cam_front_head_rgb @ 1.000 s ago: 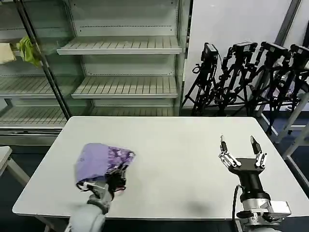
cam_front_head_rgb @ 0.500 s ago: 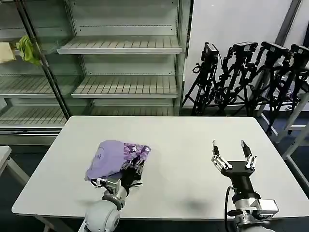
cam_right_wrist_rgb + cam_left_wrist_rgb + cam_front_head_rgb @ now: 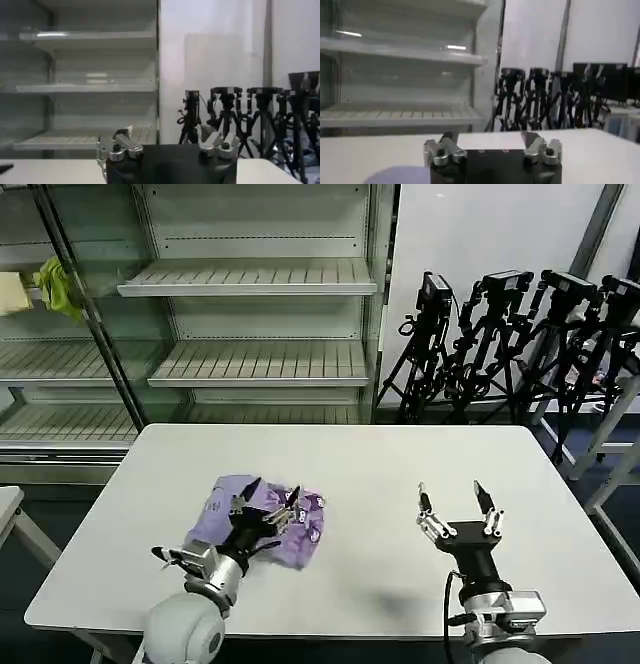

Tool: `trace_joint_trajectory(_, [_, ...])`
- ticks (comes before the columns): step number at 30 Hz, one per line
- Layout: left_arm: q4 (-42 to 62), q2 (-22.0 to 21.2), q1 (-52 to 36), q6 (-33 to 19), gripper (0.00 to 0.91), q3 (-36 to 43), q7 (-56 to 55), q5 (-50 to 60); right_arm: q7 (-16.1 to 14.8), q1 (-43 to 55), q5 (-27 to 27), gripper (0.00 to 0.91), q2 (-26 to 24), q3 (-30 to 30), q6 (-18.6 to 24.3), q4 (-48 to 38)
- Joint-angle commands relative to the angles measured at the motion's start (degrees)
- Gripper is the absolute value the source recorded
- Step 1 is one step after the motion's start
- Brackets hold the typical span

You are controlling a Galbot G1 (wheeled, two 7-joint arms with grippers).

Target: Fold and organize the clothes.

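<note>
The left gripper (image 3: 266, 504) hovers with its fingers spread wide over the near edge of the T-shirt (image 3: 262, 514), gripping nothing. The lavender shirt lies as a compact folded bundle on the white table (image 3: 380, 464), toward eight o'clock from the table's middle, print side partly up. The right gripper (image 3: 458, 505) waits at about four o'clock, fingers likewise apart and empty, well clear of the shirt. Folding looks largely done; the bundle is loose and rumpled, so what seems left is tidying its edges or placing it neatly.
</note>
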Motion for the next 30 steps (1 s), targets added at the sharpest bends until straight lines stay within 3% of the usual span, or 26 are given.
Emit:
trace_joint_trajectory(1, [-7.3,-0.2,2.1,-0.1,0.907,-3.1,-0.2,-2.5,0.0,2.3,0.2,0.907,0.2,-3.9,-0.6,-1.1])
trace_joint_trajectory(14, [-10.8,-0.3,7.3,0.5,0.907,-14.6,-0.7,-0.2,2.7,11.1,12.5,0.907,3.7,-16.1,-6.2,-13.1])
trace_joint_trajectory(21, [-11.3,-2.6,9.6,0.4,0.907,-15.4,-0.6,2.4,5.8,16.6,18.0,0.907,5.4,-23.7,-8.1,-19.1])
trace_joint_trajectory(30, [-11.4,-4.4,10.8,-0.4,0.907,-15.4,-0.6,4.3,8.3,19.4,23.0,0.907,6.1,-26.7,-9.9,-22.1])
